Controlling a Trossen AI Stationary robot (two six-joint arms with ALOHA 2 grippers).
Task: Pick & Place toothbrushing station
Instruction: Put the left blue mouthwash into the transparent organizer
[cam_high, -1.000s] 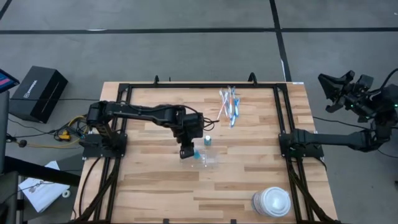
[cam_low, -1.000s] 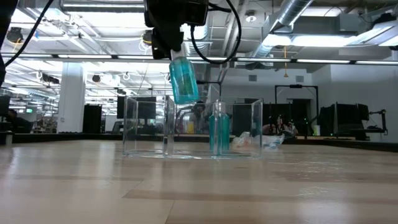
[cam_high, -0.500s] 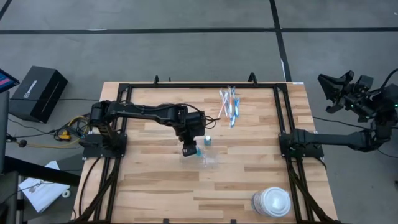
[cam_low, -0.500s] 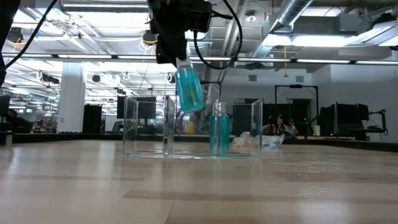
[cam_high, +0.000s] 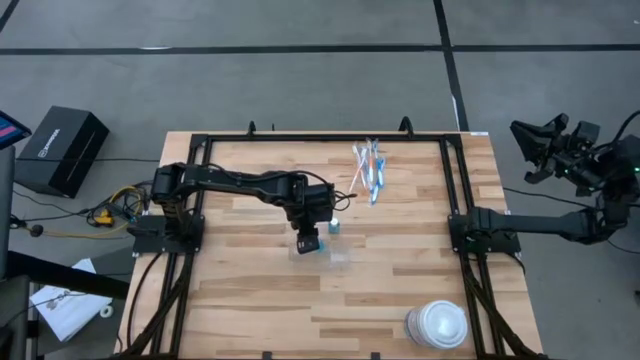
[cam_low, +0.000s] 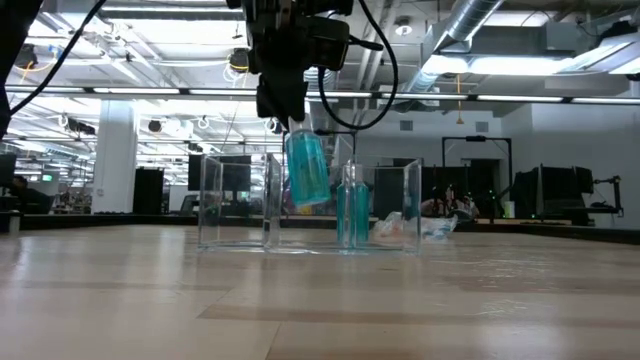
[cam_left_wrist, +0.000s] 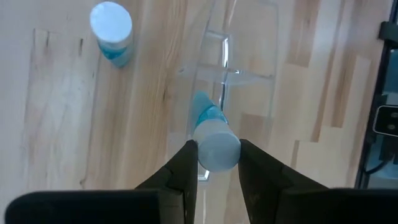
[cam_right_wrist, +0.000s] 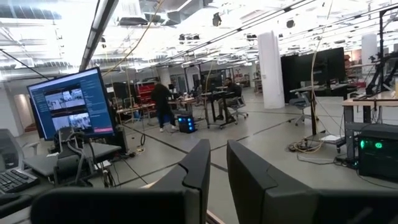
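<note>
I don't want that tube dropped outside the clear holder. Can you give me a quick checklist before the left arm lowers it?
1. Grip: left claw shut on the held tube: ok.
2. Tube's lower end in the clear organizer, below its rim: ok.
3. Centred over one compartment: cannot tell; it hangs near a divider.
4. Tube upright: not ok, slightly tilted.
5. Second tube standing clear on the table: ok.
6. Right claw parked off the table: ok.
</note>
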